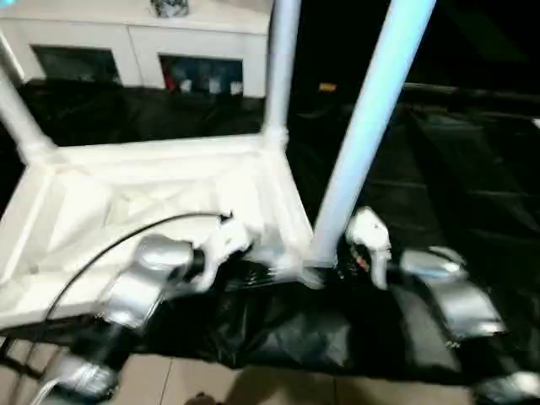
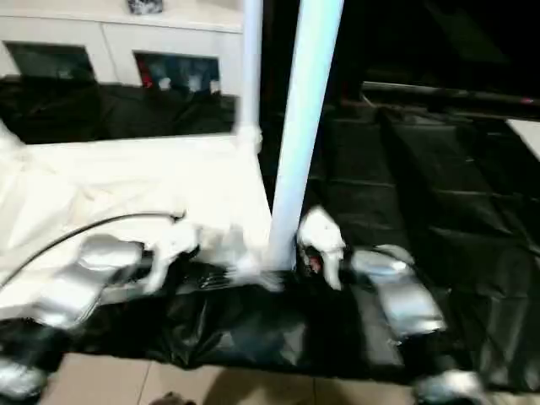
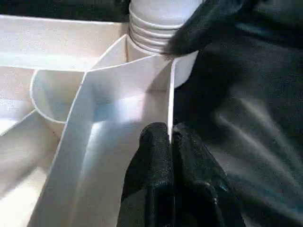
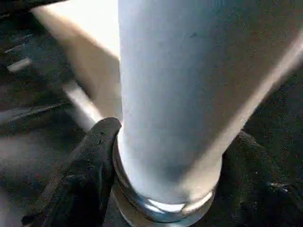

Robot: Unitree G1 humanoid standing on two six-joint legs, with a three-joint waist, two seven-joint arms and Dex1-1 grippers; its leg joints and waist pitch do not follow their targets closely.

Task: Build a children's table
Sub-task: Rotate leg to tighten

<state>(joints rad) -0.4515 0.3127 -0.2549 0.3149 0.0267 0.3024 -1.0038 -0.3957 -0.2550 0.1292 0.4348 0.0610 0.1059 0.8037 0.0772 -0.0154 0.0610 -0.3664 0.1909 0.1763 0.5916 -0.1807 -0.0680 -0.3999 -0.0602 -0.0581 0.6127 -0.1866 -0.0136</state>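
Note:
The children's table top [image 1: 126, 202] lies upside down on a black sheet, ribbed underside up. One white leg [image 1: 363, 135] stands in the near right corner socket, tilted to the right. Two more legs [image 1: 281, 67] [image 1: 17, 110] stand in the far corners. My left gripper [image 3: 171, 137] is shut on the thin rim wall [image 3: 170, 94] of the top, close to that near right corner. My right gripper [image 4: 170, 156] is closed around the base of the near right leg [image 4: 170, 94], a black finger [image 4: 94, 161] pressing on each side just above its ribbed end [image 3: 156, 23].
A white cabinet [image 1: 143, 42] with glass doors stands behind the table top. The black sheet [image 1: 439, 169] spreads to the right and toward me. Tiled floor [image 1: 253, 384] shows at the near edge. A black cable [image 1: 110, 245] arcs over my left forearm.

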